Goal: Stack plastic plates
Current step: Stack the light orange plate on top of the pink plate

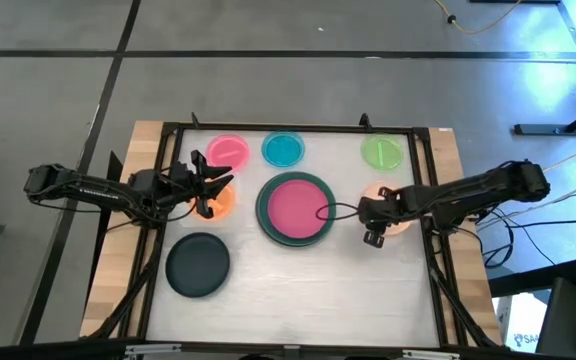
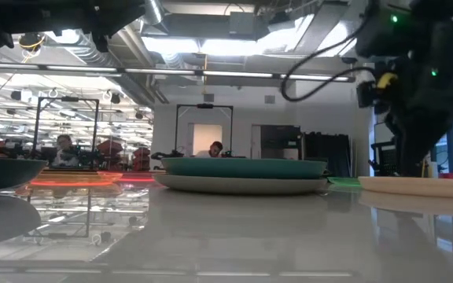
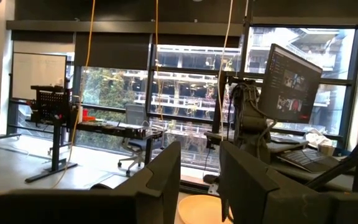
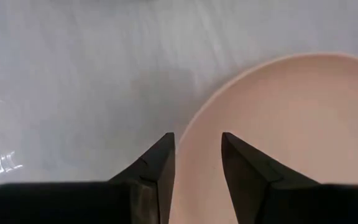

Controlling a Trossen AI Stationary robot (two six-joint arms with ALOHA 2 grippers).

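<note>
Magenta plate (image 1: 293,207) lies on the teal plate (image 1: 265,222); the low view shows teal (image 2: 242,166) resting on a grey plate (image 2: 238,184). Black plate (image 1: 198,264) lies near left. Small pink (image 1: 228,150), blue (image 1: 284,149) and green (image 1: 381,152) plates sit along the far edge. My left gripper (image 1: 211,188) is open and held level above the small orange plate (image 1: 222,205). My right gripper (image 4: 197,140) is open and points down over the left rim (image 4: 194,134) of the peach plate (image 1: 393,203), one finger on each side.
The white tabletop (image 1: 308,290) is framed by a dark rail (image 1: 298,128) on a wooden base. Bare surface lies near the front edge, right of the black plate. The right arm (image 3: 247,118) shows across the table in the left wrist view. People sit in the room behind (image 2: 215,148).
</note>
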